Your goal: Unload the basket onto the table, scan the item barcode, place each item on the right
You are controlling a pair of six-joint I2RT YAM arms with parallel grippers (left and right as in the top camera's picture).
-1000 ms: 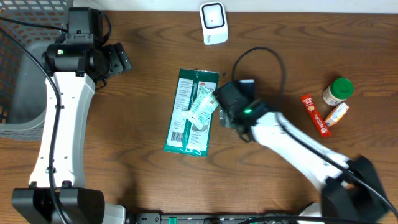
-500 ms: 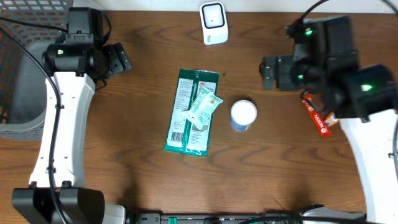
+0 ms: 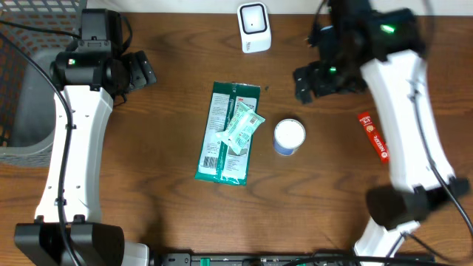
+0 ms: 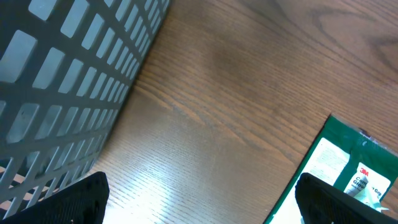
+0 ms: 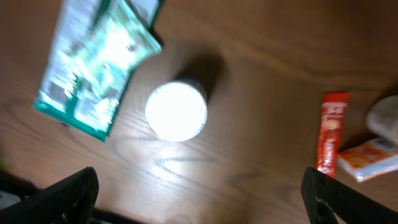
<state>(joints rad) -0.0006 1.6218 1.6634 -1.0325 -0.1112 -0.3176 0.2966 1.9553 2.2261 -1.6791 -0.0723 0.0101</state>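
A white barcode scanner (image 3: 253,27) stands at the table's far edge. In the middle lies a green packet (image 3: 222,137) with a small green sachet (image 3: 242,127) across it. Just to its right stands a white-lidded can (image 3: 289,137). My right gripper (image 3: 307,83) hangs open high above the table, a little beyond the can; its wrist view looks down on the can (image 5: 176,112) and the packet (image 5: 93,68), with nothing between the fingers (image 5: 71,196). My left gripper (image 3: 140,70) is open and empty over bare wood, left of the packet (image 4: 348,168).
A grey mesh basket (image 3: 18,89) fills the far left, close to the left gripper (image 4: 202,202). A red stick pack (image 3: 374,136) lies at the right. The right wrist view also shows an orange sachet (image 5: 373,158) beside that stick pack (image 5: 329,130).
The right arm rose from low beside the packet, uncovering the white-lidded can, and swung to the upper right. The left arm and the items on the table have not moved.
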